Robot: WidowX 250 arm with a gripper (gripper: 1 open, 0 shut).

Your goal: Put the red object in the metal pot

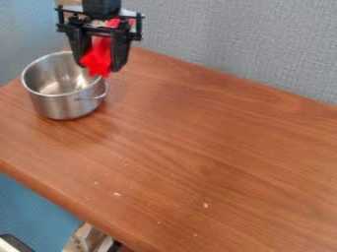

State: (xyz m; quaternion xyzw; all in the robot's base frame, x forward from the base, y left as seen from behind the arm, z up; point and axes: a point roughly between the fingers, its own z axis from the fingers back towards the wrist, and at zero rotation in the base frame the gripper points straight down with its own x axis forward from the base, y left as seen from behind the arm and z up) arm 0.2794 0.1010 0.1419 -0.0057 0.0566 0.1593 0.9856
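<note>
above pot's far rim: gripper [101, 59] clamped shut on red object [98, 61], hanging down, off table. metal pot [63, 85] just below-left on wooden table [198, 138]. centre object over pot mouth, lower, then release. no brands or writing readable.

A brown wooden table [198, 138] with visible grain fills most of the view, a few pale specks near its front edge. Behind it stands a grey-blue textured wall [250, 39].
</note>
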